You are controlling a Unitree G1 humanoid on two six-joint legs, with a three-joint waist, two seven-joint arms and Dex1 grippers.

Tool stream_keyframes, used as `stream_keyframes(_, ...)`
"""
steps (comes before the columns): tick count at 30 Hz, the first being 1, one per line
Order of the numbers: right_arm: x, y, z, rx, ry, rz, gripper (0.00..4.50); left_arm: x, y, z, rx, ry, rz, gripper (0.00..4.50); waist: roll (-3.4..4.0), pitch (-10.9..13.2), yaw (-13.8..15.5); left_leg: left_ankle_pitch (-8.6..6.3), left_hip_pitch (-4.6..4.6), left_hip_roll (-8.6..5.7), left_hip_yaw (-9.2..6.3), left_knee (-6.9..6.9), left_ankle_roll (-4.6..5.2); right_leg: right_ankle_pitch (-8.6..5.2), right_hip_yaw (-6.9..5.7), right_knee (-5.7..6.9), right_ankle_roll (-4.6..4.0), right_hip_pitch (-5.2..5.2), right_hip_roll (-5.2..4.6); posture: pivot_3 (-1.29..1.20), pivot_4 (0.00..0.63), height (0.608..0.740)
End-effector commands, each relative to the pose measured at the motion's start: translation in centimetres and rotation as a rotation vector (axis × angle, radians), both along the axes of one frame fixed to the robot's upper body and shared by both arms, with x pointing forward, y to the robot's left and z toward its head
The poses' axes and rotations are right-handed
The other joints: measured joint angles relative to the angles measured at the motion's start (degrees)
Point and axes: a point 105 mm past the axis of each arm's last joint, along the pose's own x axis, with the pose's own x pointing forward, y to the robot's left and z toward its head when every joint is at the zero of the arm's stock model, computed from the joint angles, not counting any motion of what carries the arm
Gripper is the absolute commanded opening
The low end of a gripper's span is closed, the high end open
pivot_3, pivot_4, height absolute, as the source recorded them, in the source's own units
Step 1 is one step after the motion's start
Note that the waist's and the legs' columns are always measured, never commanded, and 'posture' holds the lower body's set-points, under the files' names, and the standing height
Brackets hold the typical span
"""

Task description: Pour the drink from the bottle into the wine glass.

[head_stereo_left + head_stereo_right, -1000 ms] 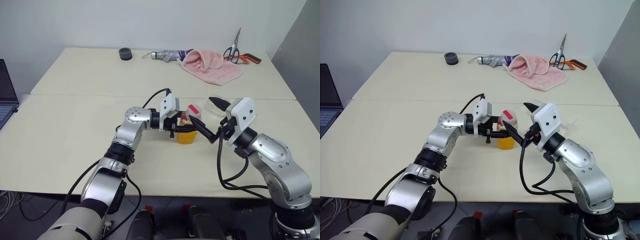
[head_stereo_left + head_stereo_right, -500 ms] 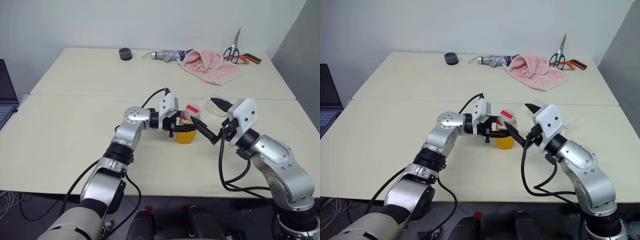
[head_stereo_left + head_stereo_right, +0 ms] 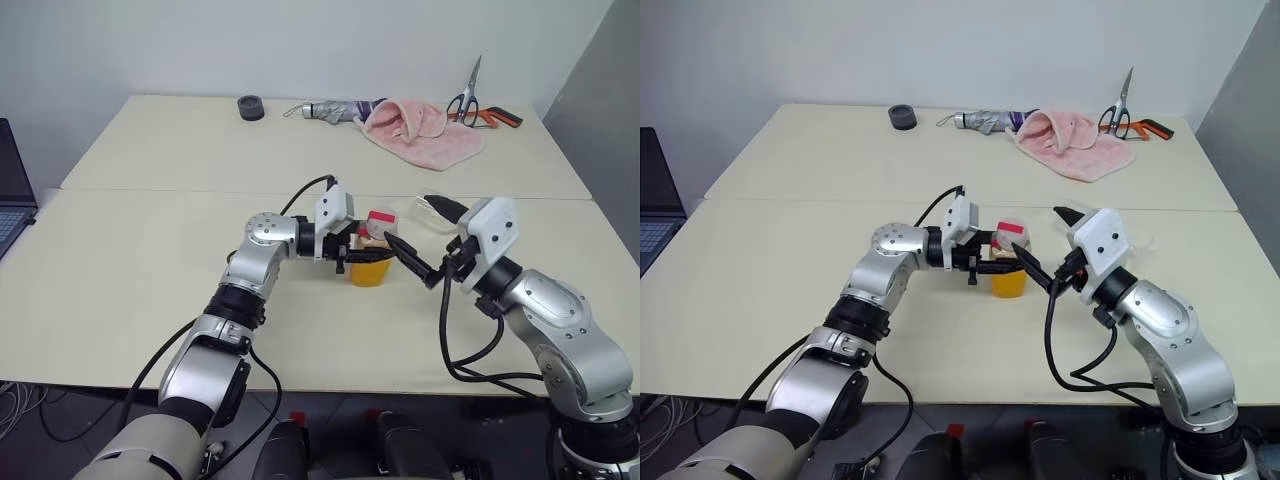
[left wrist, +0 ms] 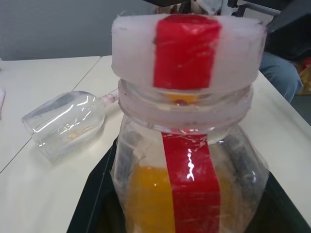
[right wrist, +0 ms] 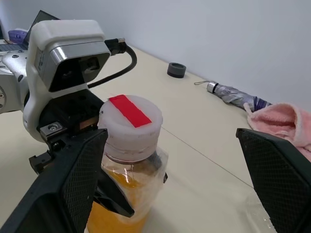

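At the table's (image 3: 130,260) 9 o'clock edge sits a laptop (image 3: 10,190); at 11 o'clock, a dark ring-shaped roll (image 3: 250,107). Near the centre the left gripper (image 3: 352,252) is clenched on the bottle (image 3: 372,252), holding it upright above the tabletop; the left wrist view has both black fingers pressed against the squarish sides, the drink (image 4: 148,194) filling the lower half, and the red-striped white cap (image 4: 187,51) screwed on. At 12 to 1 o'clock lie a folded umbrella (image 3: 335,108), a pink towel (image 3: 420,130) and scissors (image 3: 470,100). Just to 3 o'clock of the bottle the right gripper (image 3: 425,240) hangs released, jaws spread wide, one finger (image 5: 63,184) beside the cap and nothing between them. Behind it the wine glass (image 4: 63,124) lies on its side.

The step in hand looks like uncapping: the left steadies, the right is lined up on the cap. Next, the right jaws should close around the cap and twist while the left holds firm. The glass would also need standing upright before any pour.

Count: one bottle, one cap, one wine glass, two grippers, one laptop, one roll, one umbrella, one towel, one pair of scissors.
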Motion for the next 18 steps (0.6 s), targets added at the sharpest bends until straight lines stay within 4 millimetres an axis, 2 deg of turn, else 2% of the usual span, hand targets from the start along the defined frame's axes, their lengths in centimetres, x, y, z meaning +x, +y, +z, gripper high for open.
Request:
stream_keyframes(1, 0.1, -1.0, 0.9, 0.003, -0.039, -0.039, 4.5, -0.3, -0.3, 1.3, -0.024, -0.043, -0.034, 1.78, 0.0, 0.0, 0.0, 0.0, 0.0, 0.0, 0.0, 0.0, 0.0, 0.0, 0.0, 0.0, 0.0, 0.0, 0.0, 0.0, 0.15, 0.74)
stream_keyframes(18, -0.8, 0.3, 1.0, 0.035, -0.022, 0.04, 4.5, -0.2, -0.3, 1.3, -0.023, -0.046, -0.029, 1.78, 0.0, 0.0, 0.0, 0.0, 0.0, 0.0, 0.0, 0.0, 0.0, 0.0, 0.0, 0.0, 0.0, 0.0, 0.0, 0.0, 0.15, 0.74)
